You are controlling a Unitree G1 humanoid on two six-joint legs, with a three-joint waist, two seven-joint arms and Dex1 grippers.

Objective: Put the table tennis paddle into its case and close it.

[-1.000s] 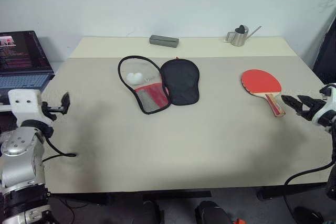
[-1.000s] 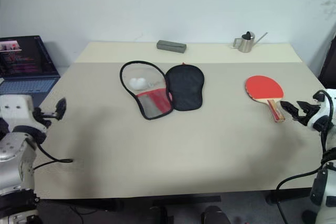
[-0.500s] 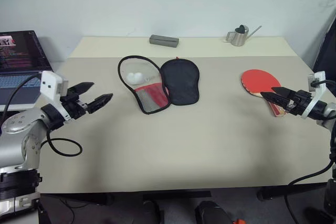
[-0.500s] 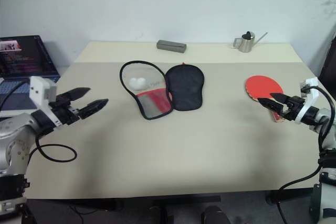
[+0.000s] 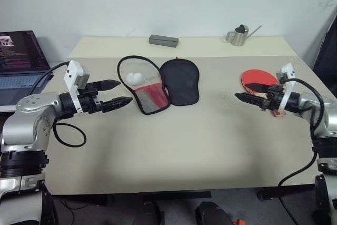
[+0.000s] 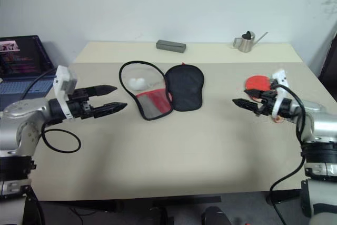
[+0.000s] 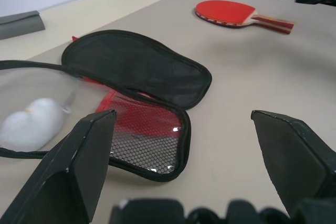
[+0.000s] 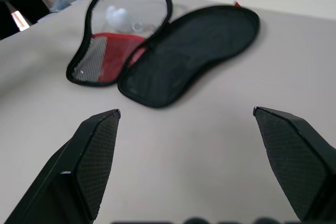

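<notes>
Red rubber marks the table tennis paddle (image 5: pixel 259 79): in the head views it lies just behind the right gripper (image 5: pixel 246 98), partly under it, handle toward the robot. The right arm is much nearer; it points level and inward, its two fingers spread wide and empty.

In the left wrist view the case (image 7: pixel 137 77) lies unzipped and flat just ahead of the left gripper (image 7: pixel 184 129) (also wide apart, empty).

The right wrist view faces the case, not the paddle.
</notes>
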